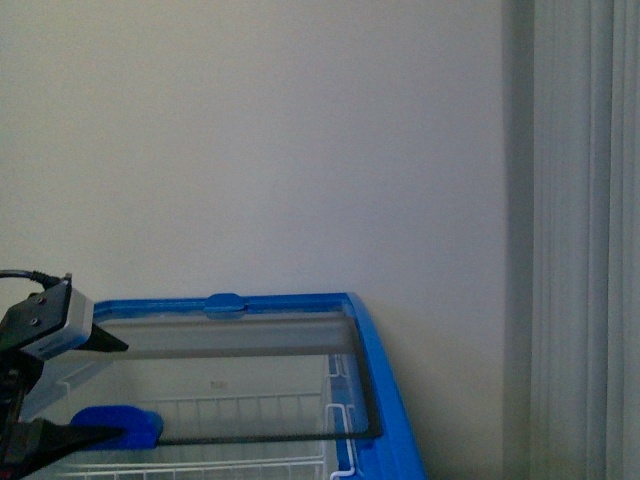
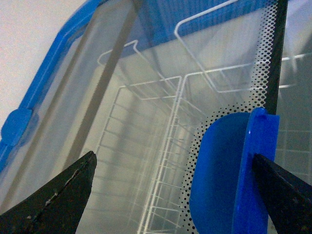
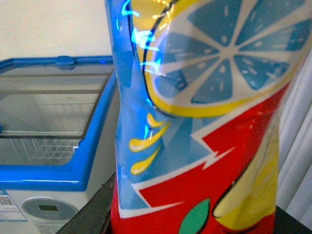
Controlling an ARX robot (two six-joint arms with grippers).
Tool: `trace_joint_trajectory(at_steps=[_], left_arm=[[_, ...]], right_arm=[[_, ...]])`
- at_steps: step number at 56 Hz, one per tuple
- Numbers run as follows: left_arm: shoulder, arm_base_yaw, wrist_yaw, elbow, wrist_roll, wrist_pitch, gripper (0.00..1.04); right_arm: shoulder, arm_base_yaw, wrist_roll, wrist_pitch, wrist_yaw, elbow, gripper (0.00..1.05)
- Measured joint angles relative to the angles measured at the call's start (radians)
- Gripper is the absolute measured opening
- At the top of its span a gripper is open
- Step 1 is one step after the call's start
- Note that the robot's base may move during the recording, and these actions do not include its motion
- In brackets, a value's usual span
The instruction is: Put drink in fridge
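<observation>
While the right gripper (image 3: pixel 192 220) clasps the drink (image 3: pixel 195 122) beside the fridge (image 1: pixel 376 380), the left gripper (image 1: pixel 120 390) holds its jaws apart astride the blue lid handle (image 1: pixel 138 424), evidently to slide the glass lid (image 1: pixel 240 390).

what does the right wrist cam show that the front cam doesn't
Only the right wrist view: the drink, its blue, yellow and red label filling most of the frame, and a round grey panel on the front of the fridge.
Only the front view: the left gripper, open, with its lower finger at the blue handle on the lid.
Both: the fridge's blue rim, its glass lid and the white wire basket inside.
</observation>
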Motion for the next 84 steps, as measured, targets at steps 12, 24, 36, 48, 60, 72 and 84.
trace_joint_trajectory(at_steps=[12, 24, 36, 48, 60, 72, 84], left_arm=[[0.105, -0.021, -0.056, 0.163, -0.07, 0.057, 0.97], [0.19, -0.054, -0.155, 0.272, -0.123, 0.183, 0.97], [0.236, -0.082, -0.238, 0.279, -0.204, 0.356, 0.97], [0.147, -0.09, -0.465, 0.038, -0.401, 0.632, 0.97], [-0.243, -0.05, -0.707, -0.446, -0.938, 0.801, 0.97], [-0.982, 0.051, -0.699, -1.069, -1.293, 0.607, 0.64], [-1.349, -0.004, -0.758, -1.281, -1.329, 0.533, 0.25]], right_arm=[[0.0, 0.0, 0.0, 0.0, 0.0, 0.0, 0.44], [0.0, 0.0, 0.0, 0.0, 0.0, 0.0, 0.44], [0.0, 0.0, 0.0, 0.0, 0.0, 0.0, 0.44], [0.0, 0.0, 0.0, 0.0, 0.0, 0.0, 0.44], [0.0, 0.0, 0.0, 0.0, 0.0, 0.0, 0.44], [0.181, -0.063, -0.276, -0.369, -0.272, 0.155, 0.44], [0.566, -0.037, -0.587, -0.183, -0.409, 0.334, 0.44]])
